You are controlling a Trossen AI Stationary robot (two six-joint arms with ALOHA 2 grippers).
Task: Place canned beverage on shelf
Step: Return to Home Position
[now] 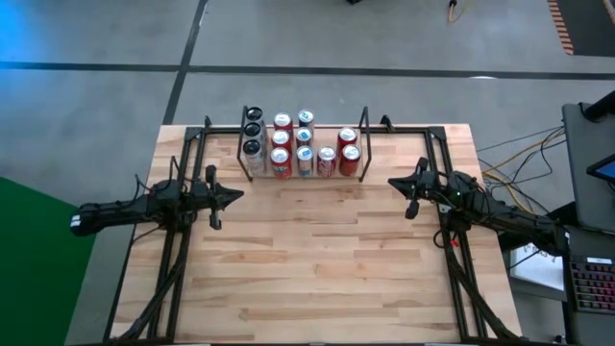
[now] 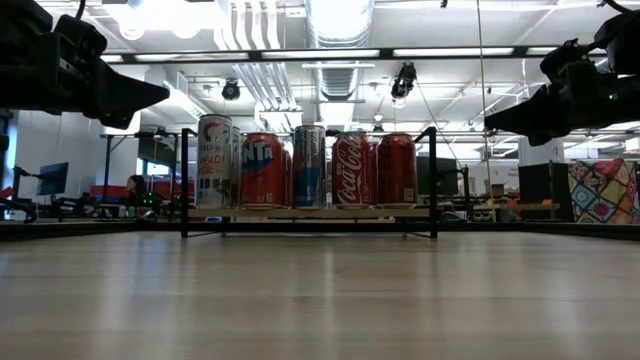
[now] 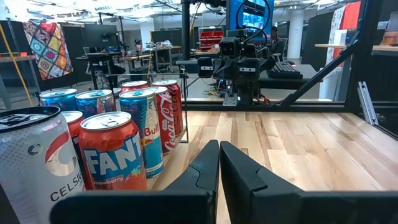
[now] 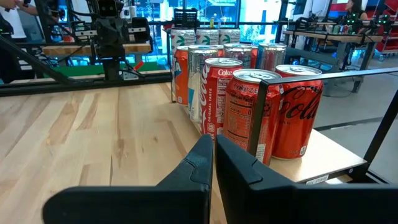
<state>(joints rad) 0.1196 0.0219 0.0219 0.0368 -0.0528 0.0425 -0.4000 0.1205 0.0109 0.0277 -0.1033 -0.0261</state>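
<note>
The left gripper [image 1: 236, 196] hangs above the table [image 1: 317, 269], near its left side. Its fingers are pressed together on nothing.

At the far middle of the table stands the shelf [image 4: 329, 158], with the cans packed on it in rows: white cans [image 1: 252, 147] leftmost, then orange cans [image 1: 281, 160], blue cans [image 1: 305, 154] and red cans [image 1: 349, 159]. Neighbours touch or nearly touch, and all stand upright.

I'd judge these cans to be stiff but thin-walled, smooth and a bit slippery, with some weight if full. A hard squeeze could dent one. The best hold looks to be across the middle of the body, from the side or from above. Only the front row leaves room for fingers.

The right gripper [image 1: 393, 183] hangs over the right side, just beside the shelf's right end, also clamped shut and empty.
</note>
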